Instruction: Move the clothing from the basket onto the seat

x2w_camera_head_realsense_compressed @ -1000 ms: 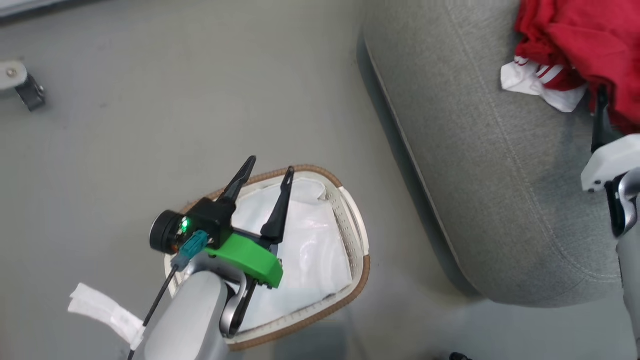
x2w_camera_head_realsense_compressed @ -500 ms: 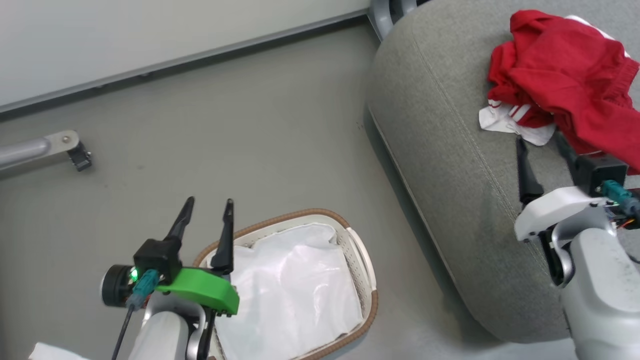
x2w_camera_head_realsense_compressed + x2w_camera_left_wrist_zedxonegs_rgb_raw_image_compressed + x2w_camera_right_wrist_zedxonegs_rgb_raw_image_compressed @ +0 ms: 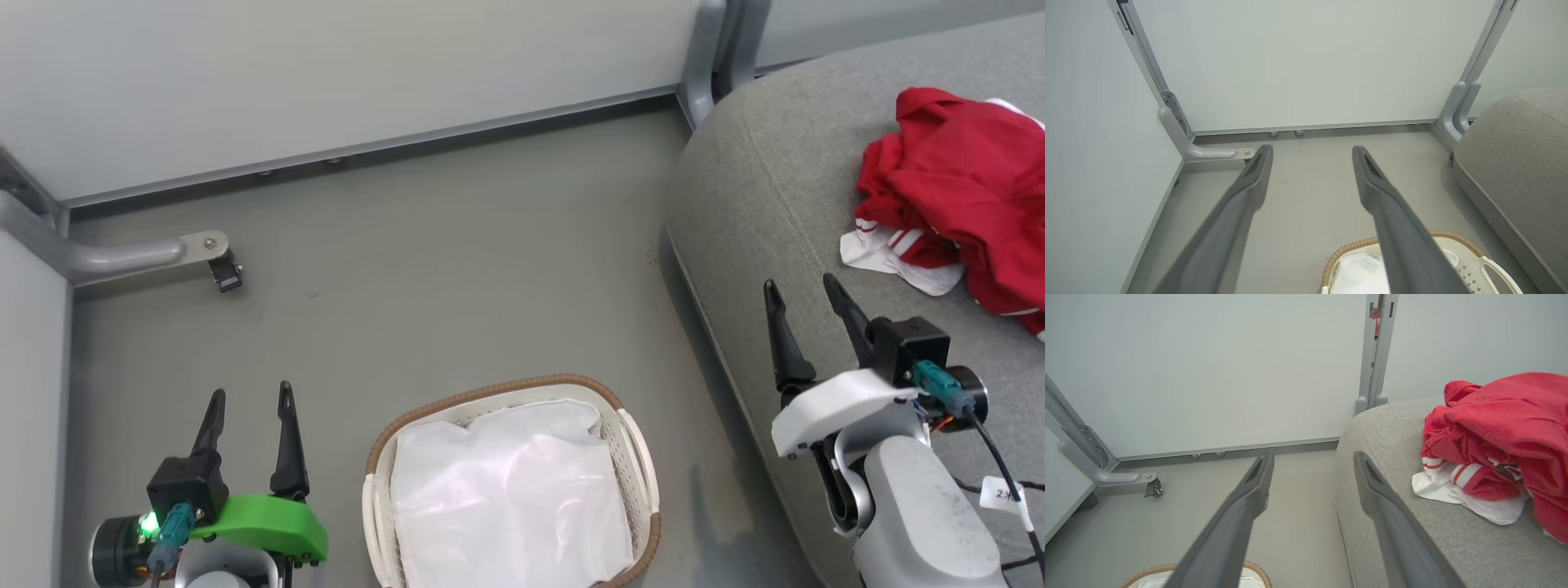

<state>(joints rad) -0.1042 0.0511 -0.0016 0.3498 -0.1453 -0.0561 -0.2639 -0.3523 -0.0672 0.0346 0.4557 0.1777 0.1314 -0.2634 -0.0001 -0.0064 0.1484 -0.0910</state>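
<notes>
In the head view the basket (image 3: 490, 390) stands on the floor (image 3: 408, 269) at bottom centre, its long axis running up the frame and its near end cut by the bottom edge; a white liner sheet (image 3: 510, 498) lies inside. Bare floor opens above it up to the wall (image 3: 326, 73), and a strip separates it from the seat (image 3: 784, 212) at right. The clothing (image 3: 971, 196) lies crumpled on the seat at upper right, stretching towards the lower right, white striped trim pointing lower left. The left gripper (image 3: 251, 390), jaws spread, now stands apart left of the basket, where half a second ago one finger overlapped its rim; the right gripper (image 3: 798, 282), jaws spread, sits lower left of the trim, farther from it than before. The camera has tilted up. In the left wrist view the left gripper (image 3: 1312, 149) is spread over floor, basket (image 3: 1347, 247) below, seat (image 3: 1515, 155) at right. In the right wrist view the right gripper (image 3: 1313, 455) is spread astride the seat's (image 3: 1384, 428) edge, clothing (image 3: 1506, 428) at right.
</notes>
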